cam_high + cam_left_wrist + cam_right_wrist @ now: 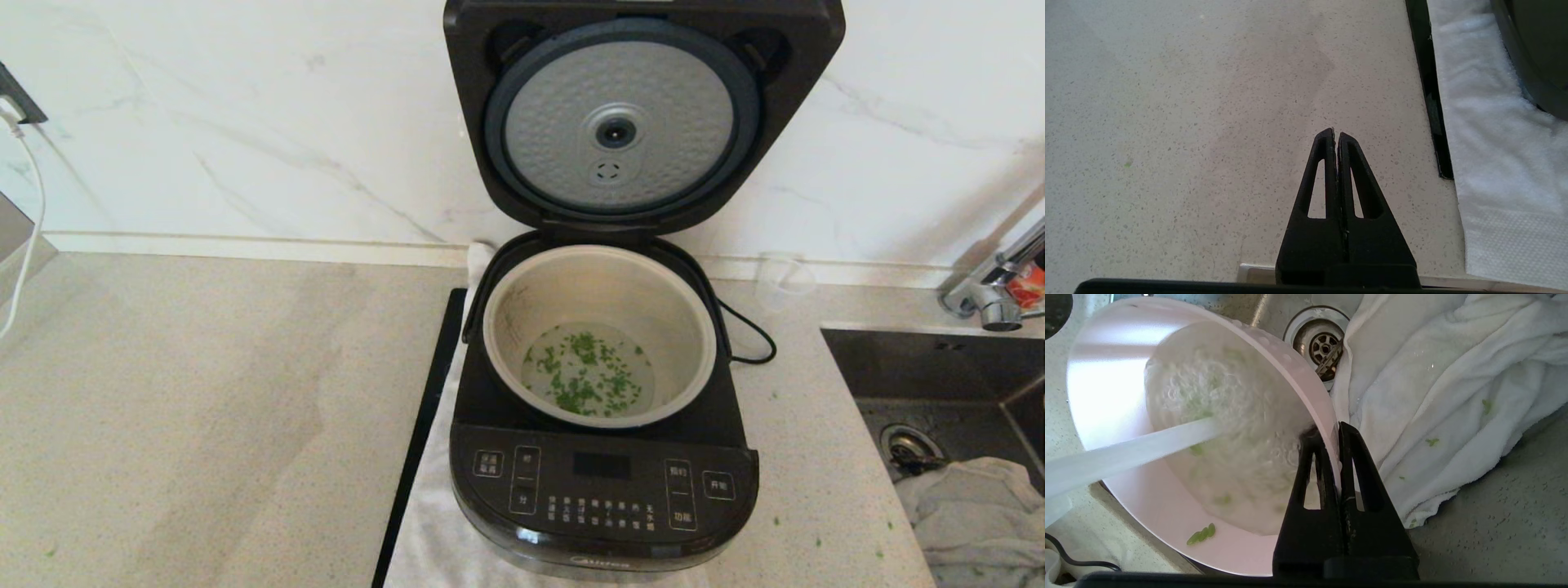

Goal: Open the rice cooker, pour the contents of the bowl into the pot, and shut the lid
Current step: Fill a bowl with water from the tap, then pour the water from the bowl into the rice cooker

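Note:
The black rice cooker (604, 482) stands open, its lid (620, 122) upright with the dimpled silver disc facing me. Green bits in clear liquid (588, 380) lie at the bottom of the pale pot (492, 327). Neither arm shows in the head view. My right gripper (1333, 430) is shut on the rim of the pinkish-white bowl (1118, 388), held tilted over the sink. The bowl holds cloudy, bubbling water and a few green bits (1202, 535); a stream of water runs into it. My left gripper (1336, 132) is shut on nothing, above the bare counter left of the cooker (1535, 49).
The steel sink (922, 367) at the right holds a crumpled white towel (1433, 375) beside the drain (1323, 335). A faucet (996, 286) and a clear cup (784, 278) stand behind. A white cloth (1486, 122) and a black strip (1429, 90) lie under the cooker.

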You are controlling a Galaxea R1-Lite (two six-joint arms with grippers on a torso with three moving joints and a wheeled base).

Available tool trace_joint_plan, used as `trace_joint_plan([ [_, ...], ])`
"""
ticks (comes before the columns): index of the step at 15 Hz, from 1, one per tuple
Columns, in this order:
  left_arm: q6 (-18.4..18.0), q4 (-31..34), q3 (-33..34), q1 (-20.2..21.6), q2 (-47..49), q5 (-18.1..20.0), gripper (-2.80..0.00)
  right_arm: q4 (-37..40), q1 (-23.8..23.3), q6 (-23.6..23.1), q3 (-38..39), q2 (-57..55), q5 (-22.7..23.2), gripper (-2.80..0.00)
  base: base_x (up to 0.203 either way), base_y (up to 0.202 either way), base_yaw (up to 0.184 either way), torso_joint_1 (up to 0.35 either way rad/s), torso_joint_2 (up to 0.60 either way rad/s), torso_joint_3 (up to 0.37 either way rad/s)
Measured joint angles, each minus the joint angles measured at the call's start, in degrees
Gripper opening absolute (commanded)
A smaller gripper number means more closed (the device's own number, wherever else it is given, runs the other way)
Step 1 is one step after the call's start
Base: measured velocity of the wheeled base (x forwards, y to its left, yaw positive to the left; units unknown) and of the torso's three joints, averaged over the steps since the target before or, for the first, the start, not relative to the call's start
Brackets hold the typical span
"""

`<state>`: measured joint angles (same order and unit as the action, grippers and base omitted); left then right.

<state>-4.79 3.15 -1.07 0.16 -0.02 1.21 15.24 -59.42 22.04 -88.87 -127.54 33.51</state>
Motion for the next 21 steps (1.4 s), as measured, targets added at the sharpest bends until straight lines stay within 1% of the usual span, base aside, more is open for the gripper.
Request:
trace_joint_plan([
  [5, -0.02, -0.02, 0.00, 0.00, 0.00, 0.01, -2.80, 0.75, 0.00, -0.40, 1.90, 2.25, -0.28, -2.80, 0.000, 0.000, 0.000, 0.000, 0.00, 0.000],
  [7, 0.00, -0.02, 0.00, 0.00, 0.00, 0.01, -2.80, 1.02, 0.51, -1.49, 5.38, 5.25, -0.37, -2.80, 0.000, 0.000, 0.000, 0.000, 0.00, 0.000],
  [10, 0.00, -0.02, 0.00, 0.00, 0.00, 0.00, -2.80, 2.09, 3.60, -4.37, 12.95, 12.04, -0.41, -2.80, 0.000, 0.000, 0.000, 0.000, 0.00, 0.000],
  [12, 0.00, -0.04, 0.00, -0.02, 0.00, 0.02, -2.80, 5.18, 7.11, -5.49, 16.34, 16.90, -0.41, -2.80, 0.000, 0.000, 0.000, 0.000, 0.00, 0.000],
  [15, -0.01, -0.05, 0.00, 0.00, 0.00, 0.00, -2.80, 10.93, 13.11, -6.08, 18.90, 23.86, -0.88, -2.80, 0.000, 0.000, 0.000, 0.000, 0.00, 0.000],
  [16, -0.02, -0.02, 0.00, -0.02, 0.00, 0.02, -2.80, 12.46, 15.35, -6.08, 19.27, 25.81, -1.73, -2.80, 0.000, 0.000, 0.000, 0.000, 0.00, 0.000],
  [18, -0.02, -0.02, 0.00, 0.00, 0.00, 0.00, -2.80, 14.81, 21.18, -5.95, 19.71, 29.66, -5.20, -2.80, 0.000, 0.000, 0.000, 0.000, 0.00, 0.000],
  [21, -0.01, -0.01, 0.02, 0.00, 0.00, 0.00, -2.80, 16.25, 29.68, -5.42, 19.85, 34.30, -9.73, -2.80, 0.000, 0.000, 0.000, 0.000, 0.00, 0.000],
])
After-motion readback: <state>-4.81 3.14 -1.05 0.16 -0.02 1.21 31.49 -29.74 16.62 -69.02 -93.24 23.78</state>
